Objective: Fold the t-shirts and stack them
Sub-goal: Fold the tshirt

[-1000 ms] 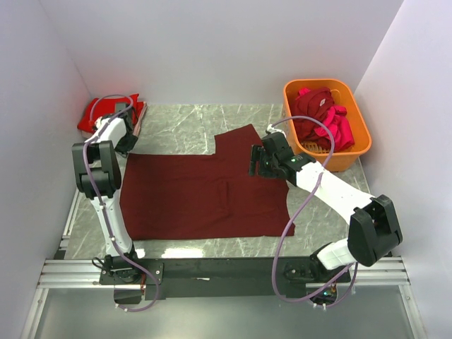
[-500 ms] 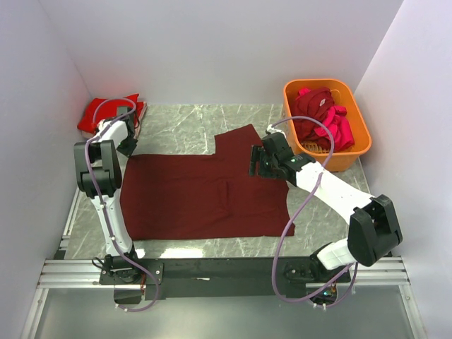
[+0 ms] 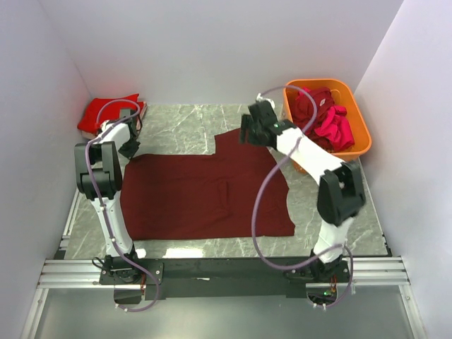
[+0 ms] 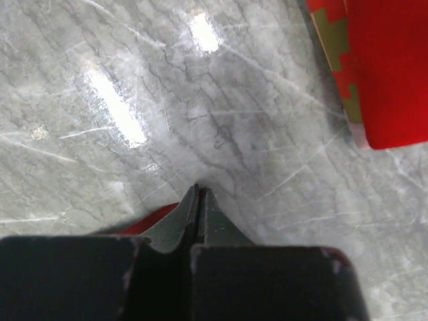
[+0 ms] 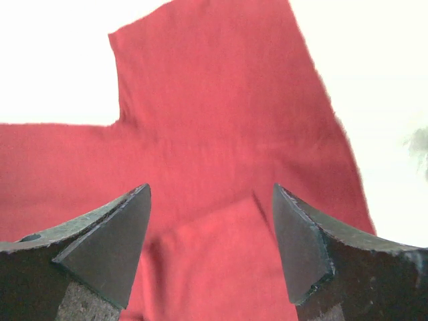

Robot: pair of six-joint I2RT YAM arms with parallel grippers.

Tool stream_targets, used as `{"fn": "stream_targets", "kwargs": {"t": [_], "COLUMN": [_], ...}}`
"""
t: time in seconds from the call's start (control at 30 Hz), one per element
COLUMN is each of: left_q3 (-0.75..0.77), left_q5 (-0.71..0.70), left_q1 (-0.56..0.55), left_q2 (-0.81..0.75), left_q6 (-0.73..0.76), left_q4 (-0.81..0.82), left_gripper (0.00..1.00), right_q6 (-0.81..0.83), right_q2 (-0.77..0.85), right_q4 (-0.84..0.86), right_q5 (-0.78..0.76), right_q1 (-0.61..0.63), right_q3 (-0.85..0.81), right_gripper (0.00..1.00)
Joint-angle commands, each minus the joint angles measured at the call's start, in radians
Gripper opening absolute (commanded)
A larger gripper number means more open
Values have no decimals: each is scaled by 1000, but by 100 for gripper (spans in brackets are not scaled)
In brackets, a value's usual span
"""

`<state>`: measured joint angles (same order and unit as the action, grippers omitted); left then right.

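A dark maroon t-shirt (image 3: 205, 191) lies spread flat on the table, one sleeve pointing to the back. My left gripper (image 3: 131, 146) sits at its back left corner. In the left wrist view it (image 4: 199, 188) is shut, with a sliver of red cloth (image 4: 137, 224) at the jaws. My right gripper (image 3: 248, 131) hovers open over the back sleeve. The right wrist view shows it (image 5: 210, 190) open with the shirt (image 5: 221, 134) below. A folded bright red t-shirt (image 3: 106, 111) lies at the back left and also shows in the left wrist view (image 4: 391, 67).
An orange basket (image 3: 346, 157) at the back right holds crumpled maroon and pink t-shirts (image 3: 321, 116). White walls close in the table on three sides. A metal rail (image 3: 226, 272) runs along the near edge.
My right gripper swung back to above the back sleeve. The shirt's right edge stayed as it was. My left gripper shifted slightly.
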<state>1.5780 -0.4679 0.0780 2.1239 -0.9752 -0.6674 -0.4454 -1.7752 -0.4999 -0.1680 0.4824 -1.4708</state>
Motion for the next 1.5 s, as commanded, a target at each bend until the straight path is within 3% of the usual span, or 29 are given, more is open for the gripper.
{"fn": "stream_targets", "kwargs": {"t": [0.0, 0.07, 0.27, 0.37, 0.53, 0.7, 0.87, 1.13, 1.33, 1.47], "left_q3": [-26, -47, -58, -50, -50, -59, -61, -59, -56, -52], "left_q5": [38, 46, 46, 41, 29, 46, 46, 63, 58, 63], "left_q1": [-9, -11, -11, -11, -11, -11, -11, -11, -9, -9], "left_q2": [-39, -45, -51, -47, -51, -65, -61, -53, -51, -50], "left_q6": [43, 50, 56, 59, 58, 61, 59, 67, 69, 69], "left_q4": [6, 18, 26, 17, 15, 29, 25, 28, 22, 22], "left_gripper": [1, 1, 1, 1, 1, 1, 1, 1, 1, 1], "right_q6": [54, 79, 164, 234, 261, 274, 176, 80, 40, 45], "right_q2": [-104, -211, -562, -690, -721, -763, -768, -823, -840, -842], "right_q4": [-20, -22, -88, -95, 56, -23, -78, -155, -221, -223], "right_q5": [-62, -73, -77, -105, -85, -45, 108, 165, 64, 55], "right_q1": [-27, -51, -84, -88, -107, -108, -123, -157, -165, -160], "right_q3": [-173, -251, -751, -877, -813, -895, -839, -892, -915, -924], "right_gripper": [79, 79, 79, 80, 85, 88, 88, 88, 71, 71]}}
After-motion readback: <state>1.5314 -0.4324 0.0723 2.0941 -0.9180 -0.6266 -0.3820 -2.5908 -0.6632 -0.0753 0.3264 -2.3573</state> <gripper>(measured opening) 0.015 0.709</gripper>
